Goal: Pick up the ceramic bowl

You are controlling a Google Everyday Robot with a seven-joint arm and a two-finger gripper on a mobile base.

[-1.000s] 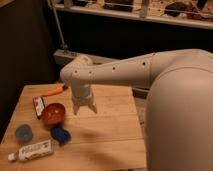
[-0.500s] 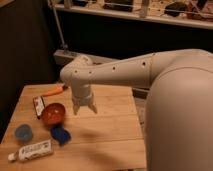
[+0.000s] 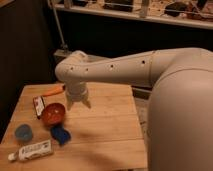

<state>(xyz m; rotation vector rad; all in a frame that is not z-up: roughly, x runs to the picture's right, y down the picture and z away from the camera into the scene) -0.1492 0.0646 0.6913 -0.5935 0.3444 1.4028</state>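
Note:
The ceramic bowl (image 3: 53,114) is orange-red and glossy and sits on the wooden table (image 3: 105,135) at its left side. My gripper (image 3: 78,104) hangs from the white arm just right of the bowl, well above the table, fingers pointing down. The blue round cup (image 3: 23,132) stands left of and nearer than the bowl. A dark blue flat object (image 3: 60,135) lies just in front of the bowl.
A white tube (image 3: 31,150) lies at the table's front left. A red-and-white packet (image 3: 38,105) and an orange item (image 3: 53,91) lie behind the bowl. My large white arm body (image 3: 180,110) fills the right side. A dark wall and shelf stand behind.

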